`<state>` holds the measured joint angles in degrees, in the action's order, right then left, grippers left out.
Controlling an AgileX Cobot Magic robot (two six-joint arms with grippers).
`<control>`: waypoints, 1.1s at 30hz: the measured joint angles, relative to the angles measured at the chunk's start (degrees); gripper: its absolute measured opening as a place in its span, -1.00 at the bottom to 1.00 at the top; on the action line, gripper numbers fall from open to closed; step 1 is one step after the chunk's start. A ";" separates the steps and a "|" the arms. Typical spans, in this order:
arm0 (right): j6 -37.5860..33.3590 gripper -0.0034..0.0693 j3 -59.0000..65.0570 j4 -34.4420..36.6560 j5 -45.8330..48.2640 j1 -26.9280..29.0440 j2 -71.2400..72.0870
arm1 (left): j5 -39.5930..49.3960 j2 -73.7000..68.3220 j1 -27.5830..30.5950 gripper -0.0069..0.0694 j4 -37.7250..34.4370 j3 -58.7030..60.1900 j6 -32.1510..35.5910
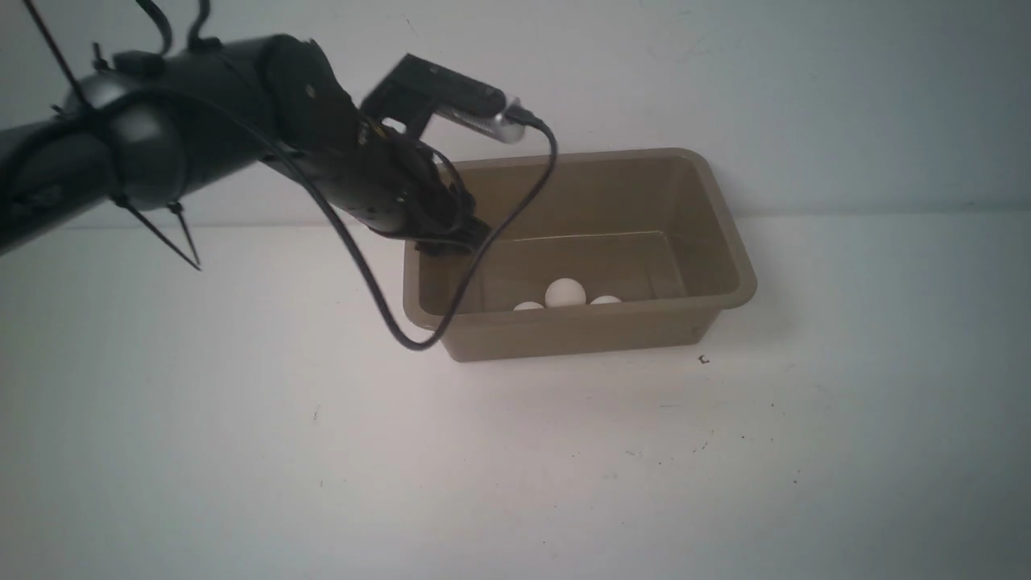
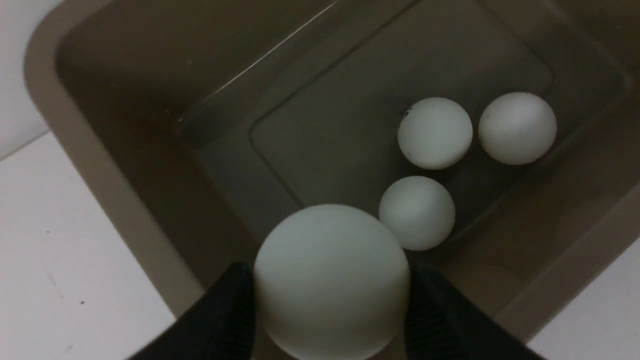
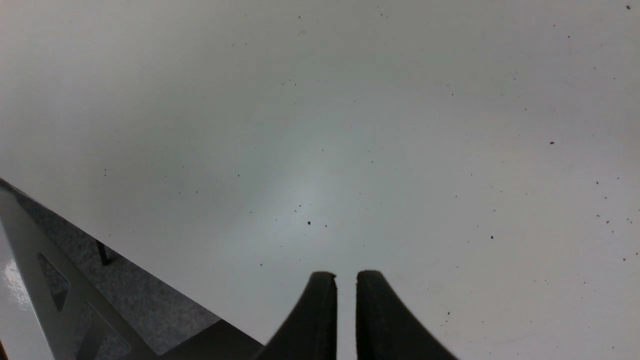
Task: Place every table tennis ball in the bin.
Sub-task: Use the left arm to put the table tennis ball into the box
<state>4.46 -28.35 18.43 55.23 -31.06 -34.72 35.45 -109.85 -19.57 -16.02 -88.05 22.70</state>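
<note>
The left gripper (image 2: 332, 300) held one matte white ball (image 2: 331, 280) between its fingers (image 2: 225, 315) over the taupe bin (image 1: 596, 334), near the table's (image 1: 242, 451) far edge. Three balls (image 2: 435, 132) lay inside. The right gripper's (image 3: 346, 285) fingers were almost closed, empty.

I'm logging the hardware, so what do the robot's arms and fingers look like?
The left arm is glossy black with rounded joints, loose black cables, zip ties and a silver-tipped camera bar. Both grippers have matte black fingers; the right gripper tapers to narrow tips.
</note>
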 joint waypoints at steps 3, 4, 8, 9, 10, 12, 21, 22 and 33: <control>-0.46 -0.77 0.00 0.00 0.00 0.00 0.00 | -0.41 -1.86 -0.20 0.08 0.00 0.00 -0.41; -0.52 -0.77 0.00 0.00 0.00 0.00 0.00 | -0.41 -2.24 -0.20 0.08 0.00 0.00 -0.41; -0.83 -0.76 0.00 0.06 0.05 0.00 0.00 | -0.48 -3.95 -0.29 0.08 0.00 0.00 -0.35; -0.88 -0.76 0.00 0.06 0.05 0.00 0.00 | -0.48 -4.03 -0.29 0.08 0.00 0.00 -0.35; -0.88 -0.76 0.00 0.06 0.09 0.00 0.00 | -0.57 -4.17 -0.36 0.08 0.00 0.00 -0.02; -0.88 -0.75 0.00 0.06 0.09 0.00 0.00 | -0.79 -4.17 -0.42 0.08 0.00 0.00 0.37; -1.03 -0.72 0.00 0.00 0.16 0.00 0.00 | -1.69 -4.17 -0.47 0.43 -1.88 0.00 1.33; -1.03 -0.72 0.00 0.00 0.16 0.00 0.00 | -2.00 -4.17 -0.47 0.50 -2.37 0.00 1.35; -1.21 -0.70 0.00 -0.14 0.18 0.00 0.00 | -0.95 6.09 -0.53 0.11 -3.80 -2.04 4.02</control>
<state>3.25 -28.35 18.29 55.41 -31.06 -34.72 34.50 -103.75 -20.10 -19.82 -90.09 26.71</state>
